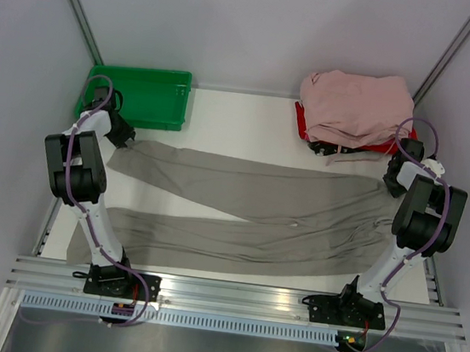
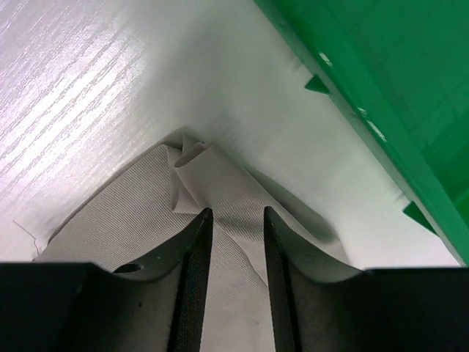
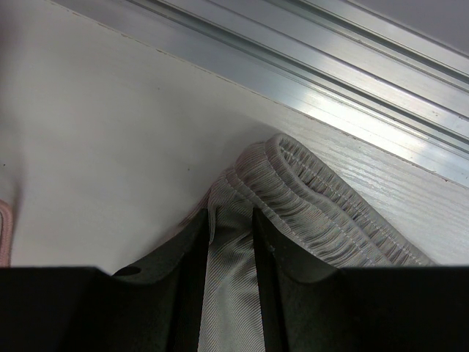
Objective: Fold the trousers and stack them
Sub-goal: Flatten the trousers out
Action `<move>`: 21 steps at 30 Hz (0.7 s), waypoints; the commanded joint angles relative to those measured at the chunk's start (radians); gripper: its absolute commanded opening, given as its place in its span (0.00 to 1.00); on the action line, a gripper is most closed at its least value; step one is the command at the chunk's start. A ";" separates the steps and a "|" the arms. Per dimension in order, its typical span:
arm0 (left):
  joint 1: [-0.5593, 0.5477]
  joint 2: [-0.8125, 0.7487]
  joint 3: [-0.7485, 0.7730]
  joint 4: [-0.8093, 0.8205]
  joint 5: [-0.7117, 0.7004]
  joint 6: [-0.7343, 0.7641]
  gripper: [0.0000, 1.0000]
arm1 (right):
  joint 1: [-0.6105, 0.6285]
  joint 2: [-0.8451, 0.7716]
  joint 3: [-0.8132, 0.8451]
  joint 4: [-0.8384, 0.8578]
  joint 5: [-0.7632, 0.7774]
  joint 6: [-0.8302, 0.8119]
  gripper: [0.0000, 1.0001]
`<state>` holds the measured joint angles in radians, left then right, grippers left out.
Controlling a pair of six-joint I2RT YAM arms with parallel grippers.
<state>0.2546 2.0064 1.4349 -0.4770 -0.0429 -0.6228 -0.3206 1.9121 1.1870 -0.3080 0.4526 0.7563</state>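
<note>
Across the middle of the top view, the trousers (image 1: 248, 208) lie flat on the white table (image 1: 240, 134), waistband at the right and 2 legs running left, nearly from edge to edge. The upper leg slants toward the upper left of the frame and the lower leg runs along the near edge; a narrow wedge of bare table shows between them at the left. At the upper left, the left gripper (image 1: 126, 139) sits on the hem of the upper leg, just beside the green bin (image 1: 138, 95). In the left wrist view this gripper (image 2: 236, 216) has its jaws a narrow gap apart with a ridge of taupe cloth (image 2: 220, 176) lying loose beneath them; the hem bunches into a small curl just ahead of the fingertips, and the bin wall (image 2: 381, 73) crosses the upper right of that frame. At the right of the top view, the right gripper (image 1: 394, 177) rests on the waistband end, near a pile (image 1: 355, 105) of pink garments that sits on something red at the upper right. In the right wrist view its jaws (image 3: 229, 220) likewise stand part open over cloth just behind the gathered elastic waistband (image 3: 322, 198), which curves off to the lower right. A metal rail (image 3: 330, 59) runs diagonally across the top of that frame.
</note>
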 commanded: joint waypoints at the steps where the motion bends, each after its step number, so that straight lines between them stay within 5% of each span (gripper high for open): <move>1: -0.014 -0.083 0.012 -0.006 0.015 0.021 0.40 | 0.002 -0.044 0.005 -0.020 0.018 0.017 0.37; 17: -0.029 -0.130 -0.034 -0.043 -0.008 -0.049 0.43 | 0.002 -0.050 0.019 -0.043 0.027 0.008 0.37; 21: -0.031 -0.167 -0.059 -0.049 -0.015 -0.051 0.56 | 0.002 -0.053 0.020 -0.046 0.029 0.006 0.37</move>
<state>0.2268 1.9224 1.3926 -0.5110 -0.0307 -0.6434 -0.3206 1.9099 1.1881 -0.3237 0.4541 0.7559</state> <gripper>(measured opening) 0.539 0.371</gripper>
